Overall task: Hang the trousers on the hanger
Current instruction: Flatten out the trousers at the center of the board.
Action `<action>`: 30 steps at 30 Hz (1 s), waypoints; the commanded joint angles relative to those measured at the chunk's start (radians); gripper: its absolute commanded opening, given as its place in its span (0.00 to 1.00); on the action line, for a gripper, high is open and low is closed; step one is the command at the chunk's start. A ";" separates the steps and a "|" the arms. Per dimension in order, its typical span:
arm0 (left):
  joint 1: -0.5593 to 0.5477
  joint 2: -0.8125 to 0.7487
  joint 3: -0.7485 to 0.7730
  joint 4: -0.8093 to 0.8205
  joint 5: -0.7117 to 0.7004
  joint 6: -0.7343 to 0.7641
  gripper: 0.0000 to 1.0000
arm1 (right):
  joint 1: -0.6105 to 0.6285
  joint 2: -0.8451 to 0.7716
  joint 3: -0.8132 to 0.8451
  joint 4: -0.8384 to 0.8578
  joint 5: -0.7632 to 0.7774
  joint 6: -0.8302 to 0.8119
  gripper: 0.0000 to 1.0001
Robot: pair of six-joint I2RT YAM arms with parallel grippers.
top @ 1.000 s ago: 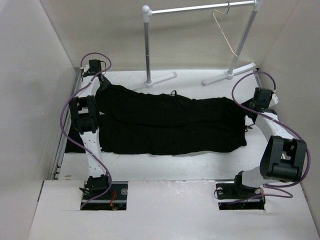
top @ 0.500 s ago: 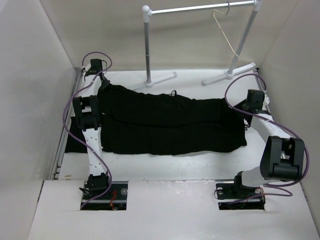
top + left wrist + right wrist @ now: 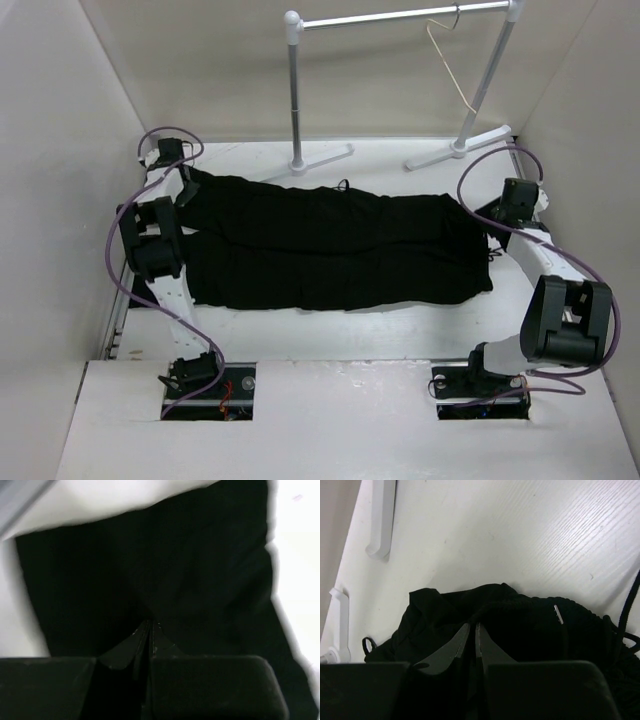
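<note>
The black trousers lie stretched across the table, legs to the left, waist to the right. My left gripper is shut on the far leg end of the trousers; its jaws are pressed together on the cloth. My right gripper is shut on the gathered waistband of the trousers, with the jaws nearly closed. The cream hanger hangs from the rail at the back right, well away from both grippers.
The white-and-silver rail stand stands at the back, its feet on the table just beyond the trousers. Its feet show in the right wrist view. Walls close in left and right. A loose drawstring trails by the waist.
My left gripper has pulled the leg end further to the left, stretching the trousers flatter. The right gripper has shifted only slightly at the waist.
</note>
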 commanded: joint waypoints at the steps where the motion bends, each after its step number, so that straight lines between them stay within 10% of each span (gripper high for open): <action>1: 0.005 -0.215 -0.122 0.064 -0.084 -0.019 0.00 | -0.043 -0.063 -0.034 0.045 0.006 -0.002 0.12; 15: -0.022 -0.116 0.148 0.009 -0.088 -0.047 0.00 | -0.106 0.168 0.246 0.111 -0.004 0.015 0.12; 20: -0.059 -0.322 -0.114 0.058 -0.052 -0.053 0.26 | -0.106 0.210 0.301 0.065 0.025 0.047 0.60; 24: -0.085 -0.548 -0.460 0.114 -0.037 -0.094 0.44 | -0.047 0.049 0.182 0.053 0.038 0.053 0.75; 26: -0.085 -0.616 -0.576 0.140 -0.035 -0.122 0.47 | 0.001 -0.038 0.111 0.050 0.063 0.056 0.71; 30: -0.050 -0.611 -0.619 0.157 0.001 -0.157 0.48 | 0.124 -0.193 -0.017 -0.016 0.083 0.064 0.14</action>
